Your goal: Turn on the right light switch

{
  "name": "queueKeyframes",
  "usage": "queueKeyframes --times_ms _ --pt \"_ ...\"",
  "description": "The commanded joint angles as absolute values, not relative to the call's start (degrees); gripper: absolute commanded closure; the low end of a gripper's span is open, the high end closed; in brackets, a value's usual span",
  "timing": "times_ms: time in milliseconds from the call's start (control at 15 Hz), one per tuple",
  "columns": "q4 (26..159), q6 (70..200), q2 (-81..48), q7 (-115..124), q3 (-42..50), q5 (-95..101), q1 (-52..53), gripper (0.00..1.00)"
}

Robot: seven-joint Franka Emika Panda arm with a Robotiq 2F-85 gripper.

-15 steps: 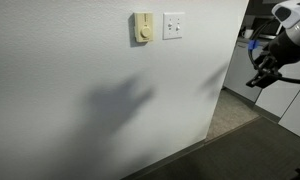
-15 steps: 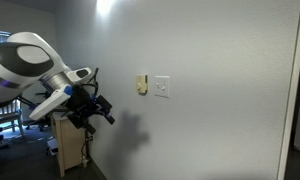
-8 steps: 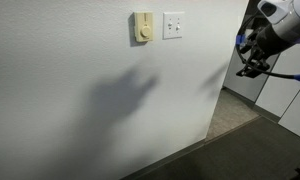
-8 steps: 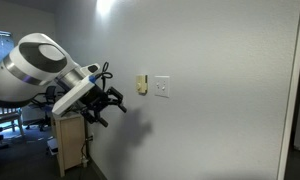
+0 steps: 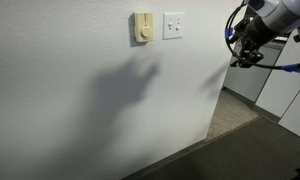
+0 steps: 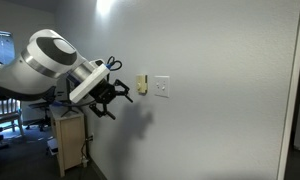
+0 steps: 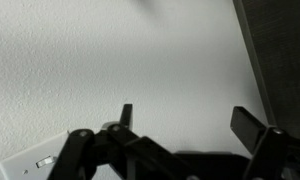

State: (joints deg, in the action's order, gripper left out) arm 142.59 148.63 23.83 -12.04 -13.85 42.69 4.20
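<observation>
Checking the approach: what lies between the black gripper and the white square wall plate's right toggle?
Nothing: in an exterior view only bare wall shows between the black gripper and the white right toggle.

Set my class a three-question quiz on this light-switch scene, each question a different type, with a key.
1. True or false: the gripper is touching the right light switch.
2. In the wrist view, how do the jaws stand? A) open, with bare wall between them B) shut on a toggle C) shut on a knob
3. What colour is the wall unit beside the white wall plate?

Key: 1 false; 2 A; 3 cream-yellow.
</observation>
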Motion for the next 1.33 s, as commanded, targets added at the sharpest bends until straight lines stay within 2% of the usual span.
queueKeyframes --times_ms 0,667,1267 --pt "142.46 148.20 23.74 -11.62 -12.69 43.27 5.66 0.00" --pt "140.90 156.17 18.60 -4.92 -12.53 55.62 1.06 0.00" --pt "133.42 161.43 11.78 -2.27 -12.49 68.90 -1.25 0.00"
